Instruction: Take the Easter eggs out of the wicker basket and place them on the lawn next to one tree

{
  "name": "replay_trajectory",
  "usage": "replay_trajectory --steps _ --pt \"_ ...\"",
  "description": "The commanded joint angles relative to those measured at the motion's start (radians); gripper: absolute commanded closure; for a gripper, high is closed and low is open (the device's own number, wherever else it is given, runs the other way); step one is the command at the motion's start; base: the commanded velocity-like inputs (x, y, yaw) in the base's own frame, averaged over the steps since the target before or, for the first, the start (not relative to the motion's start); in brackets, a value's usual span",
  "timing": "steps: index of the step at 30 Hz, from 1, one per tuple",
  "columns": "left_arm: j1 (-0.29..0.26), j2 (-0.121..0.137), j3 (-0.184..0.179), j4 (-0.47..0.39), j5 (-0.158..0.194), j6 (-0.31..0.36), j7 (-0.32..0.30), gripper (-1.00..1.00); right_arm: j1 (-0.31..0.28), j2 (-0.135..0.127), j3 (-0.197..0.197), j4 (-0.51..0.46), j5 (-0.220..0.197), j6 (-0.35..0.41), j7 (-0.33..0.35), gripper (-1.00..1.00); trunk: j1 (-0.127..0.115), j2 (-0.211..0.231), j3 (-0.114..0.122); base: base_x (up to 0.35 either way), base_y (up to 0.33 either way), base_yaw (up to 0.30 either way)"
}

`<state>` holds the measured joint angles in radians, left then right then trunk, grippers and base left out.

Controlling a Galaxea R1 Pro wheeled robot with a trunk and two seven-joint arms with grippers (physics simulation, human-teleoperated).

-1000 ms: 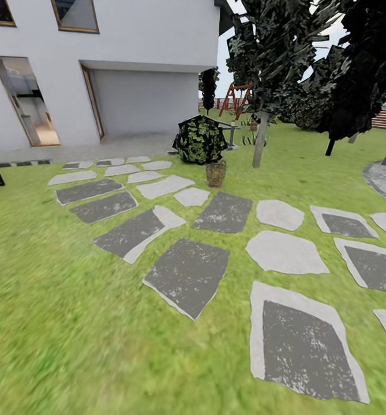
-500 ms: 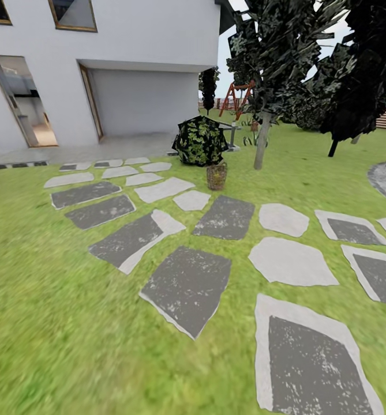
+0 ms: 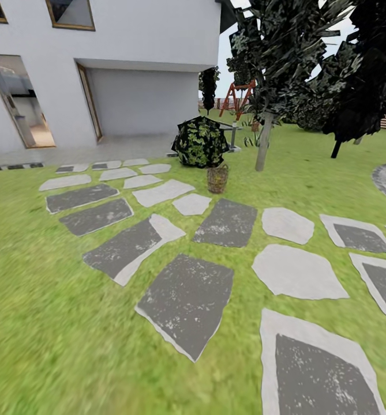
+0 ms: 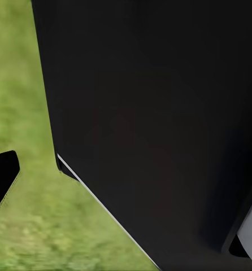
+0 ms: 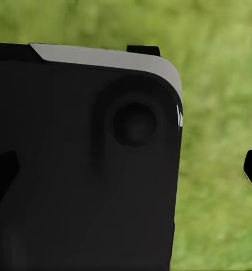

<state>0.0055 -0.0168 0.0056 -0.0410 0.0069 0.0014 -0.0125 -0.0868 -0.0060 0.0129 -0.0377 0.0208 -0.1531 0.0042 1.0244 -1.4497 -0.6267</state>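
Jaws' state cannot be told; small brown open-weave wicker basket stands on mottled green lawn beside irregular grey paving slabs.

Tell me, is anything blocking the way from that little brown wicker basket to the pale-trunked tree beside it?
Nothing visible does. Open green lawn lies between the brown wicker basket and the pale-trunked tree; the round leafy bush stands behind the basket, off that line.

No readable text, label, brand, number or sign appears in any view. The house wall, the paving slabs, the wicker basket and the black robot body panels seen from the wrist cameras all carry no lettering or markings that can be made out.
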Motion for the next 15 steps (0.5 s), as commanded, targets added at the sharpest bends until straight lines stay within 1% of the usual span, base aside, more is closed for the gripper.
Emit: replay_trajectory --steps 1,15 --pt "0.001 0.000 0.001 -0.002 0.001 0.000 -0.001 -1.00 -0.001 0.000 0.001 0.001 0.002 -0.003 0.000 -1.00 0.001 0.000 -0.001 0.326 0.000 0.000" --pt "0.001 0.000 0.001 -0.002 0.001 0.000 -0.001 -1.00 0.000 0.000 0.001 0.001 0.001 -0.003 0.000 -1.00 0.001 0.000 -0.001 0.326 0.000 0.000"
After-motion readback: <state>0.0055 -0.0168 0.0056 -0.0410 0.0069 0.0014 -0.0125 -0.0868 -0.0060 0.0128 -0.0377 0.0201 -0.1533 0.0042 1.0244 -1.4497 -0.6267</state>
